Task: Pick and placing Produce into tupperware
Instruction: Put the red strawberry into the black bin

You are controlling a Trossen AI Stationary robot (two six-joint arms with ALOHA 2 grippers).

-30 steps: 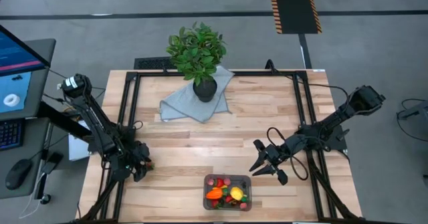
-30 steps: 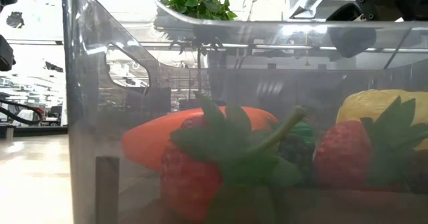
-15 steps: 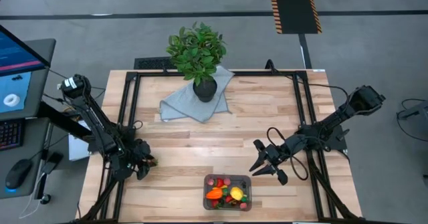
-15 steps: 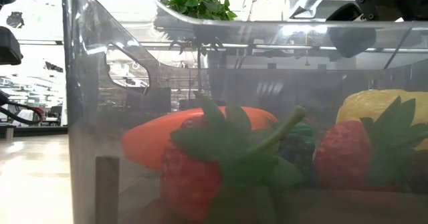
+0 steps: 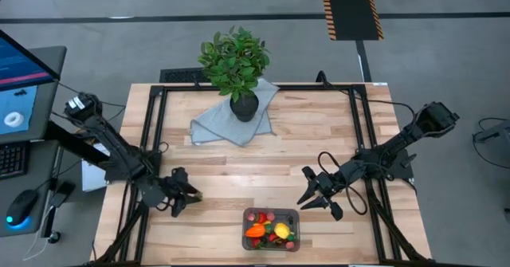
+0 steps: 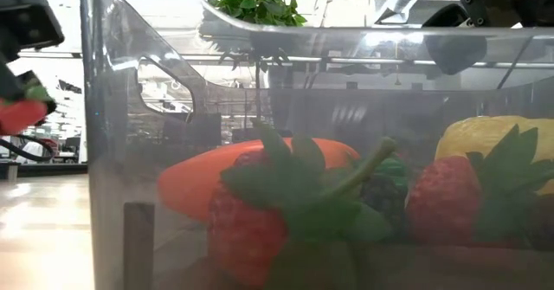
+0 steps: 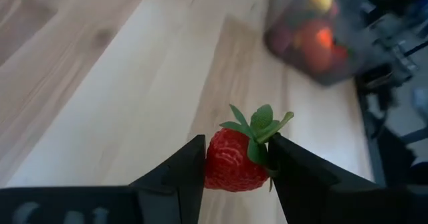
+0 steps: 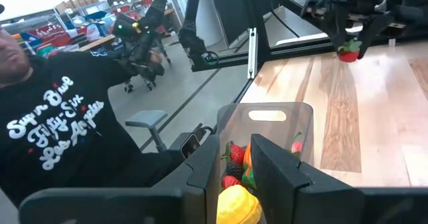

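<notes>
While our left gripper (image 7: 234, 158) clamps a red, green-leafed strawberry (image 7: 233, 160) above the table (image 5: 319, 139), our right gripper (image 5: 319, 194) hangs slightly open near the tub (image 5: 271, 229).

The surface (image 5: 319, 139) is made of light wooden planks and has a black frame around it. On its far side lies a grey-blue cloth (image 5: 215, 125), and a potted plant (image 5: 235, 64) stands on this cloth. Near the front edge stands the tupperware (image 5: 271, 229) with produce (image 5: 265, 230) inside.
</notes>
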